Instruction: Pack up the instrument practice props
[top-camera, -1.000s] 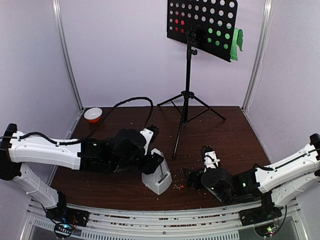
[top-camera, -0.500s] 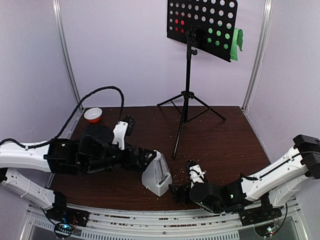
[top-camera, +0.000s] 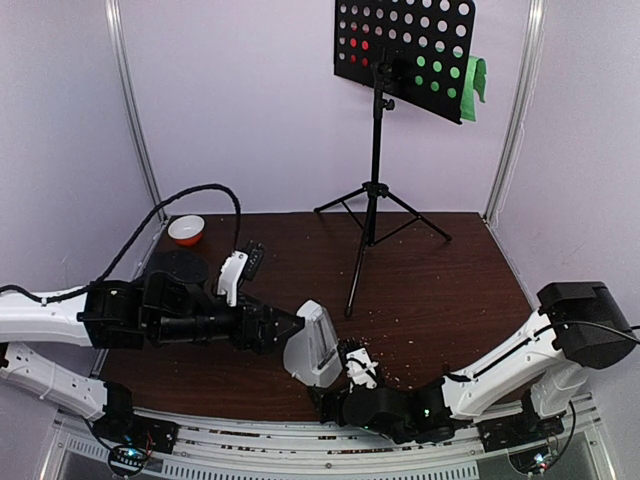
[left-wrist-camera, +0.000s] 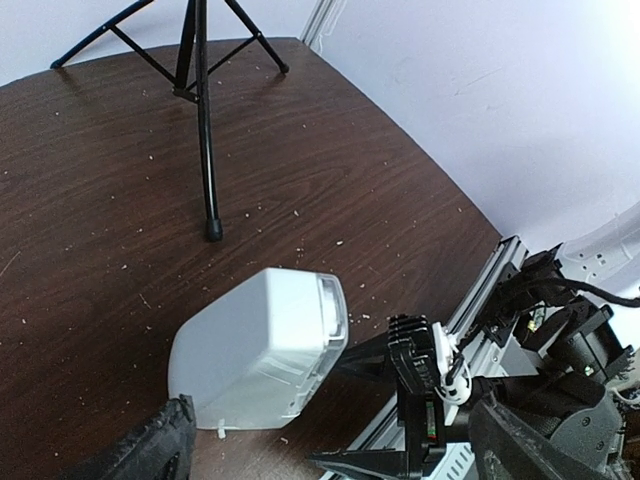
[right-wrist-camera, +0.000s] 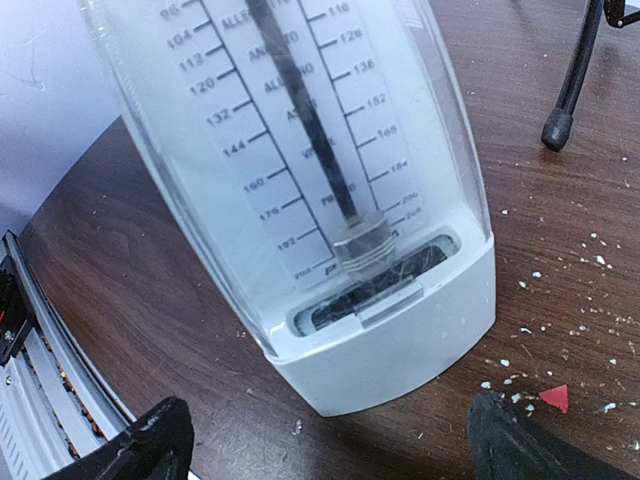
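**Closing on the metronome from two sides; nothing held**

The white metronome (top-camera: 315, 345) stands on its base on the brown table (top-camera: 440, 270), near the front edge and about centre. Its position is much the same as a second ago.

The left gripper (top-camera: 284, 326) has changed its approach. A second ago the arm was bunched over the metronome's left side. It has since drawn back leftward and now lies low and stretched out, tips aimed at that side. In the left wrist view the fingers (left-wrist-camera: 150, 450) are spread wide, with the metronome ahead of them and not clasped. Contact cannot be confirmed.

The right gripper (top-camera: 330, 398) has moved furthest. It has swung from right of centre along the front edge and now sits just in front of the metronome. Its fingers (right-wrist-camera: 135, 445) are also spread wide. The clear cover, scale and pendulum fill the right wrist view.

At the back the music stand (top-camera: 376, 150) is unmoved, with the red page (top-camera: 358, 44) and green page (top-camera: 478, 80) behind its perforated desk.
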